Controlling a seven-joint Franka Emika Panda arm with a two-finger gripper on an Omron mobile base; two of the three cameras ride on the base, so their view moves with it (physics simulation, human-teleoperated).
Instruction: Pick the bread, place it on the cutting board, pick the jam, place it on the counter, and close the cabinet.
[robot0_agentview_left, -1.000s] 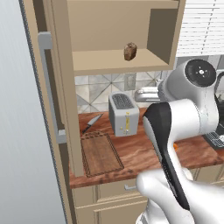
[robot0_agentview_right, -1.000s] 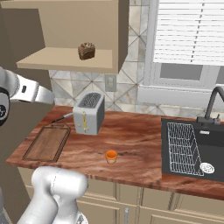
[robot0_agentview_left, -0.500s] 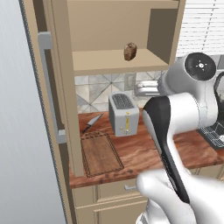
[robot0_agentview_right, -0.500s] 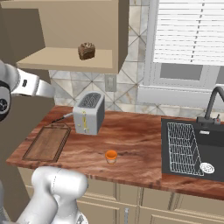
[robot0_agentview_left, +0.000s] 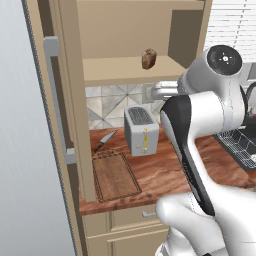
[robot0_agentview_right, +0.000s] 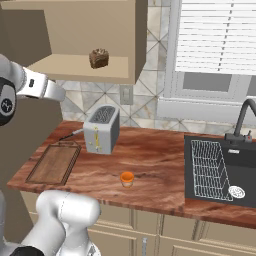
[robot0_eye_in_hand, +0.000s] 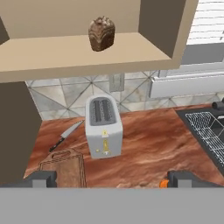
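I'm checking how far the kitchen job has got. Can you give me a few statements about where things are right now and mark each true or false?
1. The bread sits on the shelf of the open cabinet. True.
2. The jam is inside the cabinet beside the bread. False: it stands on the counter, in front of the toaster.
3. The cutting board has nothing on it. True.
4. A knife lies on the counter behind the cutting board. True.
5. The gripper is shut on the bread. False: its fingertips are spread apart, away from the bread.
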